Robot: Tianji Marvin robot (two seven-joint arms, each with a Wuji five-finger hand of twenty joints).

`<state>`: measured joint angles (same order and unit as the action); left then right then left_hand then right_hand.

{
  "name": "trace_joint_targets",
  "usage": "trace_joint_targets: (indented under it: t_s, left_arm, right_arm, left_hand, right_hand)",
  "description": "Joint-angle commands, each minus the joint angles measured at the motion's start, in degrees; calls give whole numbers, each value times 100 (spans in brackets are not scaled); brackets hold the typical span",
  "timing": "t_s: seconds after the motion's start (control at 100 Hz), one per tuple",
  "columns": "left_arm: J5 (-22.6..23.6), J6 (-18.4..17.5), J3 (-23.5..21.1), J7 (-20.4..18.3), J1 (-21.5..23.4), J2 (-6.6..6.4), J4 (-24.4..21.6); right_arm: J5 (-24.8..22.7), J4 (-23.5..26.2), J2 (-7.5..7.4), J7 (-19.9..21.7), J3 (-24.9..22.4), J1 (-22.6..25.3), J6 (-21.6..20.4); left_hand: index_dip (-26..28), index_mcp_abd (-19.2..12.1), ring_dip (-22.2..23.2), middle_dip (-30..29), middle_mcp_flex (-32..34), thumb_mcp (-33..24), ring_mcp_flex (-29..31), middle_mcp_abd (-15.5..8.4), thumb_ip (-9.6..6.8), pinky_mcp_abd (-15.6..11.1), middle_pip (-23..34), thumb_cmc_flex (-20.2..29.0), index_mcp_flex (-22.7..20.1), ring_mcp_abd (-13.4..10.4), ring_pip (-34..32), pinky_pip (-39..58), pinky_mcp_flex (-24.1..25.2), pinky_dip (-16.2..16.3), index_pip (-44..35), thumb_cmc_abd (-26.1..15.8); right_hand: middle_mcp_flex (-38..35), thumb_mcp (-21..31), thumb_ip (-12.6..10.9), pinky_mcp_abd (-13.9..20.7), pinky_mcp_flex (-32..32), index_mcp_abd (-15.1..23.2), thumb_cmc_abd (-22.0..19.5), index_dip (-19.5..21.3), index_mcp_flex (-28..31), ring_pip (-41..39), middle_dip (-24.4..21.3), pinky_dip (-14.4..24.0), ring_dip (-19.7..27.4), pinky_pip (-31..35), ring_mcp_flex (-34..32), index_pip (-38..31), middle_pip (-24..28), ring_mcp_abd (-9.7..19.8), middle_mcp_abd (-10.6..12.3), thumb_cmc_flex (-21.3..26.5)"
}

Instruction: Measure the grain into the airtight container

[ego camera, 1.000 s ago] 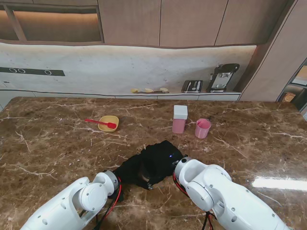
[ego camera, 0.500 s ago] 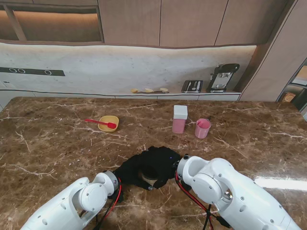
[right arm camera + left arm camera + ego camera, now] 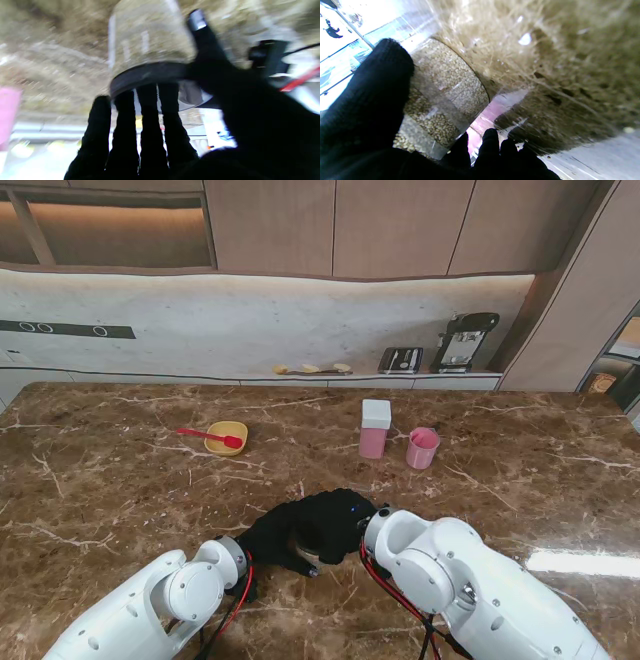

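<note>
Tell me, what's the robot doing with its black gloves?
Both gloved hands are on a clear jar of grain near the robot. The left hand grips its side, and the right hand is on its dark lid. The pink container and pink cup wait farther away, untouched.

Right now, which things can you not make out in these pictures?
- Grain jar: in the stand view, hidden under the left hand and right hand.
- Jar's dark lid: right wrist view blurred; whether it is sealed is unclear.
- Bowl contents: too small.
</note>
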<state>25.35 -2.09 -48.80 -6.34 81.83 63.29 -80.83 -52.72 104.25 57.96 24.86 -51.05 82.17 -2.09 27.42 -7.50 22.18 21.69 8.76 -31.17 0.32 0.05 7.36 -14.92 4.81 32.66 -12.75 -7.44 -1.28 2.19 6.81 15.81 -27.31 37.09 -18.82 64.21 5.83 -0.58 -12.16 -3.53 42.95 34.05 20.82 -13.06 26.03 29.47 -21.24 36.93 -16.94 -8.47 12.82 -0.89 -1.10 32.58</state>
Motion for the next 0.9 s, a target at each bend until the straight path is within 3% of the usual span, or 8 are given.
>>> trace_joint_targets:
  t_s: [0.0, 0.06, 0.09, 0.21, 0.33, 0.43, 0.64, 0.89]
  left_arm:
    - [28, 109, 85, -134, 175, -58, 328]
    - [27, 108, 84, -130, 175, -58, 331]
    - [22, 112, 83, -130, 178, -56, 330]
    - [24, 107, 86, -127, 182, -57, 334]
    - [19, 102, 89, -124, 182, -56, 338]
    - [42, 80, 96, -136, 170, -63, 346]
    - [46, 68, 97, -125, 168, -61, 359]
    - [26, 74, 97, -144, 179, -64, 381]
  right_arm:
    - [4, 71, -71, 234, -11, 9, -64]
    - [130, 105, -93, 374, -40, 0, -75]
    - [141, 112, -97, 401, -45, -1, -59]
    - [14, 84, -75, 294, -31, 19, 30]
    - [-480, 59, -38, 53, 51, 40, 187]
    - [-695, -4, -1, -191, 142, 29, 352]
    - [-830, -154, 30, -399, 324, -92, 540]
    - [-694, -286, 67, -779, 324, -68, 374]
  left_hand:
    - [159, -354, 177, 81, -37, -929, 241, -134, -219, 1319, 91, 577, -408, 1126, -387, 889, -501, 525, -604, -1011]
    - [166, -356, 177, 75, -45, -938, 237, -136, -220, 1314, 89, 570, -389, 1116, -391, 897, -502, 526, -610, -1016]
    - [168, -361, 176, 71, -49, -944, 238, -136, -220, 1318, 84, 574, -381, 1120, -392, 901, -503, 526, -611, -1011]
    - [169, -358, 172, 65, -53, -958, 235, -131, -220, 1319, 76, 570, -367, 1116, -391, 905, -499, 521, -606, -1012]
    - [169, -361, 170, 64, -55, -960, 237, -138, -219, 1316, 72, 570, -365, 1108, -390, 906, -498, 515, -603, -1018]
    - [168, -362, 166, 61, -68, -958, 234, -138, -219, 1322, 59, 572, -361, 1113, -385, 906, -495, 511, -598, -1025]
    - [165, -340, 160, 62, -71, -954, 234, -135, -220, 1320, 44, 573, -348, 1103, -378, 903, -495, 504, -586, -1049]
    - [164, -335, 154, 67, -73, -933, 226, -138, -221, 1312, 34, 573, -355, 1102, -366, 887, -487, 492, -582, -1039]
  right_hand:
    - [583, 636, -169, 162, 737, 377, 136, -270, -382, 729, -607, -417, 648, -878, 867, 505, -650, -74, -54, 146]
    - [859, 276, -94, 209, 1034, 463, 264, -395, -588, 928, -897, -563, 807, -1211, 1176, 752, -921, -95, -119, 2]
    - [908, -197, 33, 204, 1073, 432, 356, -422, -676, 963, -974, -575, 829, -1254, 1212, 832, -978, -119, -158, -207]
    - [755, -1026, 226, 118, 878, 342, 458, -397, -646, 865, -1028, -518, 787, -1147, 890, 829, -916, -200, -180, -791]
    - [357, -384, 484, 87, 207, 72, 916, -154, -439, 270, -650, -162, 291, -457, -47, 342, -421, -76, -111, -1621]
    - [-107, -183, 578, -15, -674, -77, 968, 16, -254, -453, -137, 244, -355, 407, -1017, -122, 107, 7, -29, -1887]
    - [-872, -70, 606, 0, -1599, -49, 1002, 261, 152, -1517, 334, 500, -1154, 1515, -1963, -706, 645, 264, 101, -1724]
    - [-1106, -303, 410, 150, -1876, 420, 486, 856, 642, -2232, 692, 342, -1569, 2163, -2154, -1412, 1141, 466, 259, -589]
